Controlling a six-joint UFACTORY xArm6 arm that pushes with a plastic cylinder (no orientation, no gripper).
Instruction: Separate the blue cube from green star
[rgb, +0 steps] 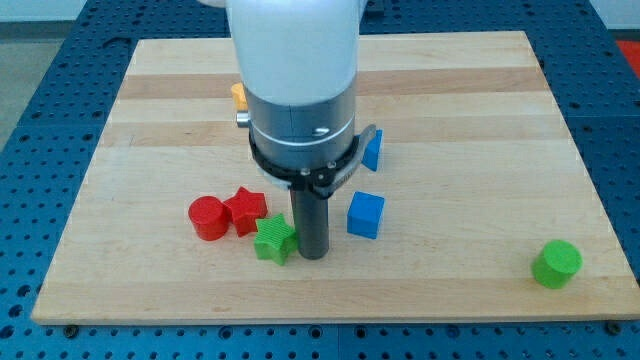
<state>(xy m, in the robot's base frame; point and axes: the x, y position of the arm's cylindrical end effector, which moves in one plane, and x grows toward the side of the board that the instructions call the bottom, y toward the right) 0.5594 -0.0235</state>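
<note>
The blue cube (365, 214) lies on the wooden board a little right of the middle. The green star (273, 239) lies to its left, nearer the view's bottom. My tip (313, 254) stands between them, right beside the green star's right side and a short gap left of the blue cube. The arm's white and grey body hides the board above the rod.
A red star (245, 210) and a red cylinder (208, 217) sit just left of the green star. A second blue block (372, 150) peeks out right of the arm, an orange block (238, 96) left of it. A green cylinder (556, 264) is at the lower right.
</note>
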